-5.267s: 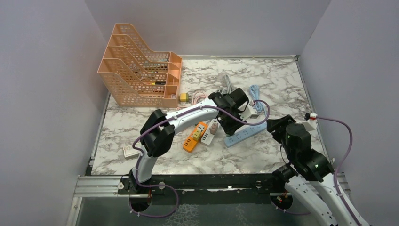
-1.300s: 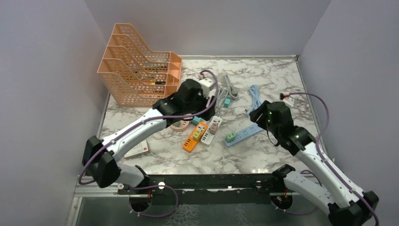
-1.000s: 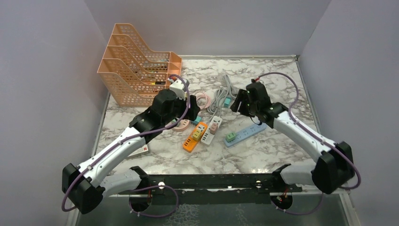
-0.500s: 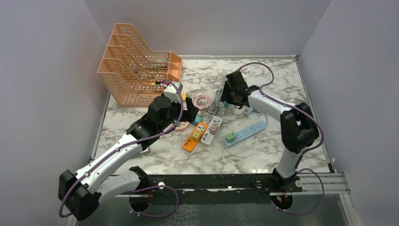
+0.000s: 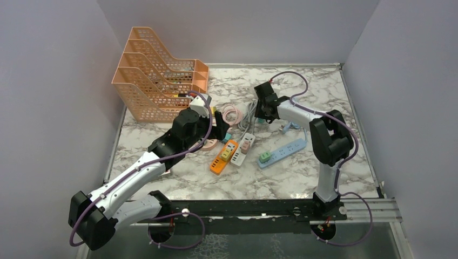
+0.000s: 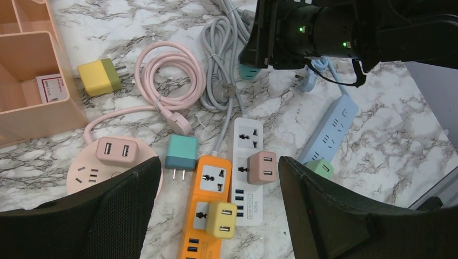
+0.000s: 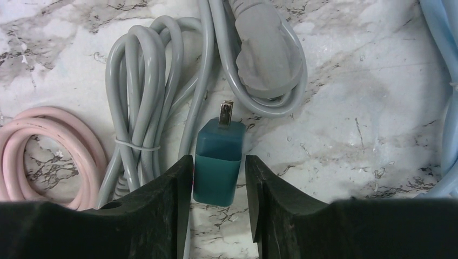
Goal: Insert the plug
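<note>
While the right gripper (image 7: 217, 170) brackets the teal plug (image 7: 219, 148) lying on the table (image 7: 356, 108), contact or a firm pinch I cannot tell. Squeeze squarely and lift straight. Prongs point twelve o'clock, and the grey cord (image 7: 137, 102) crowds ten o'clock.

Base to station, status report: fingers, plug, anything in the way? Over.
Left fingers open, empty, above the power strips. Right fingers flank dark teal charger on the table, grip unconfirmed. Gray cord coil crowds one finger.
</note>
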Tool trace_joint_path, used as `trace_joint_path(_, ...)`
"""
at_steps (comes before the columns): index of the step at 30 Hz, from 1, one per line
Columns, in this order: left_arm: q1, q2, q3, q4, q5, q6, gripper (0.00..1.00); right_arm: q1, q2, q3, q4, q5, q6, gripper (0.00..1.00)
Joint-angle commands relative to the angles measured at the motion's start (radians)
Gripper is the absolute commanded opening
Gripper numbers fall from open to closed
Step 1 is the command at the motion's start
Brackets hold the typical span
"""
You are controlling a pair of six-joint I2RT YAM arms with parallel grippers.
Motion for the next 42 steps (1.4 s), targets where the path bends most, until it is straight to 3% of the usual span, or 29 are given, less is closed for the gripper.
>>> trace_joint_path(1,0.006,0.007,-0.003,0.029,0.030,-0.005,0.82,0.004,0.030,0.034,0.008,0.052,-0.037,0.37)
trace_joint_path(5,0.006,0.009,-0.007,0.032,0.039,-0.015,0.82,0.004,-0.035,-0.047,0.083,-0.002,-0.030,0.17)
trace_joint_path(7,0.006,0.010,-0.012,0.043,0.050,-0.027,0.82,0.004,-0.110,-0.123,0.173,-0.044,-0.024,0.14)
trace_joint_path(16,0.007,0.035,-0.011,0.128,0.124,-0.120,0.91,0.004,-0.430,-0.306,0.303,-0.264,0.058,0.14)
trace_joint_path(27,0.007,-0.062,-0.040,0.299,0.108,-0.359,0.91,0.004,-0.770,-0.534,0.752,-0.750,0.258,0.16)
trace_joint_path(36,0.005,-0.061,-0.003,0.475,0.229,-0.448,0.87,0.004,-0.846,-0.568,1.081,-0.919,0.457,0.17)
trace_joint_path(42,-0.016,-0.036,0.018,0.617,0.331,-0.472,0.83,0.004,-0.839,-0.553,1.169,-0.938,0.528,0.17)
